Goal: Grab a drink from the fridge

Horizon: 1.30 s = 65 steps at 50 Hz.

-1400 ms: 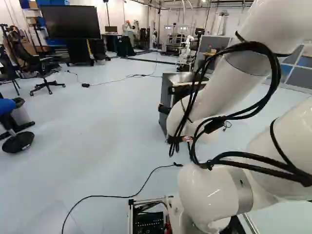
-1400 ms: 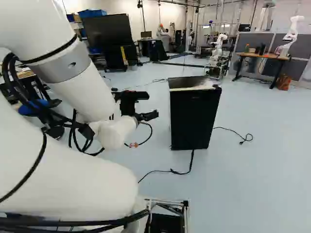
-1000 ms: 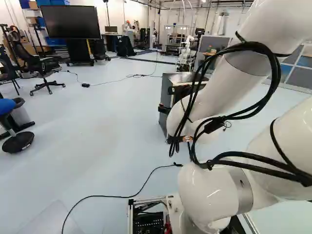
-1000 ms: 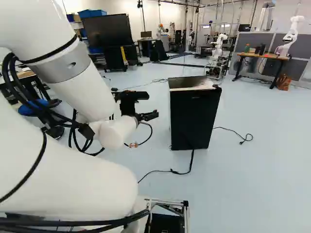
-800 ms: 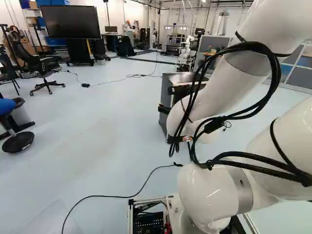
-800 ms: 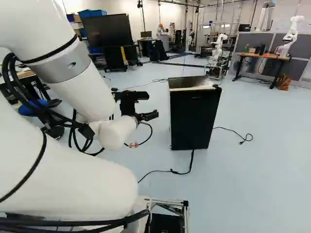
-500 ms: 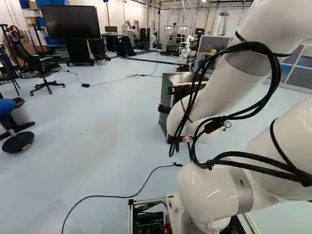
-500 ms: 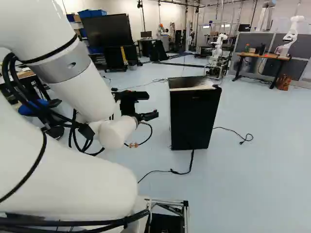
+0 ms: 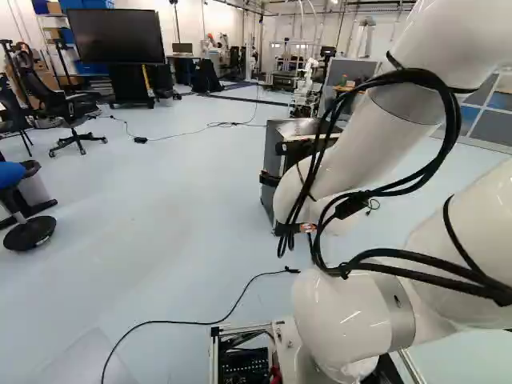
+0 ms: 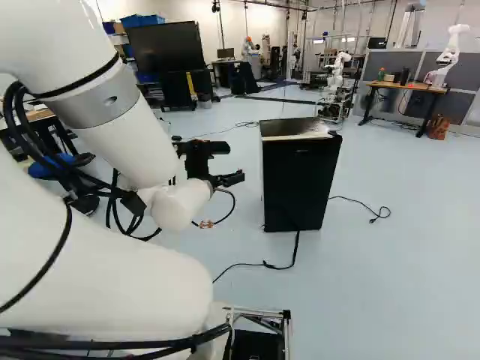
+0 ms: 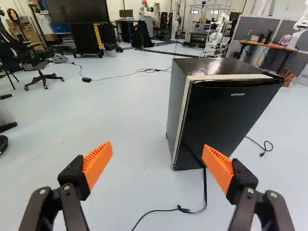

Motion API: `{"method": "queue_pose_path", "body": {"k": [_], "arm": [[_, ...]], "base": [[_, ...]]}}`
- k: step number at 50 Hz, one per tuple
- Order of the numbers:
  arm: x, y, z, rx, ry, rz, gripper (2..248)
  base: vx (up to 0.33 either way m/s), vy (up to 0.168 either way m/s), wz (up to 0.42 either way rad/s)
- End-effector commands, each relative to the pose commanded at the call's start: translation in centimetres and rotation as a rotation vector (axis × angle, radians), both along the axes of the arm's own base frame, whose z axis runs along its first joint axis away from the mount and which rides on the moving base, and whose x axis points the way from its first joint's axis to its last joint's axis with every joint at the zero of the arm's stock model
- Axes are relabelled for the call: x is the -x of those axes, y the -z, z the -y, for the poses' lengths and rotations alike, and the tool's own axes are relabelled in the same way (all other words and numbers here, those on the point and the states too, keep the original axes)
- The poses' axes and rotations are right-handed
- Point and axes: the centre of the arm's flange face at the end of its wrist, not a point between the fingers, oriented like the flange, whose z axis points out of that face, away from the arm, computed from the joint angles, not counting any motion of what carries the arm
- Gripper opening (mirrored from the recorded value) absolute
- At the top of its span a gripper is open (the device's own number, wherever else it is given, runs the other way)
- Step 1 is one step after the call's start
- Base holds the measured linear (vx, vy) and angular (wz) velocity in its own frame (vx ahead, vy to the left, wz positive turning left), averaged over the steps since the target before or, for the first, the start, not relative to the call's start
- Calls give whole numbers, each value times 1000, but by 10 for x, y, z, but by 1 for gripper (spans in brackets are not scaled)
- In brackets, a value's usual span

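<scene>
Partner: "Log it, please. Item one?"

Me: "Fridge (image 11: 219, 120): one, black, upright on the floor (image 11: 130, 110). Door (image 11: 226, 115): one, apparently closed, pale strip along its edge; I couldn't rule out a slight gap."

Partner: "Item two, the drink?"

Me: "None in sight. Presumed inside the fridge, by the task alone."

Partner: "Item three?"

Me: "Gripper (image 11: 158, 146): one, two orange pads (image 11: 98, 161) spread wide, nothing between them. Place: short of the fridge, off toward its pale-edged side, touching no part of it."

Partner: "Item four?"

Me: "Cord (image 11: 205, 190): one, black, loose on the floor in front of the fridge. A possible snag for my base."

Partner: "Step in hand?"

Me: "Approach, I judged; door opening came next, the grab well after. The move called for: bring the gripper to the door's free edge, probably the pale-edged side, since what looked like a hinge sat opposite. Risk: pushing the whole fridge instead of catching the edge."
</scene>
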Motion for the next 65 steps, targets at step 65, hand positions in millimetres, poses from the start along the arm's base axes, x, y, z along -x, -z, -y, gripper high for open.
{"method": "queue_pose_path", "body": {"k": [65], "arm": [[0,0,0,0,0,0,247]], "base": [[33,1,1]]}}
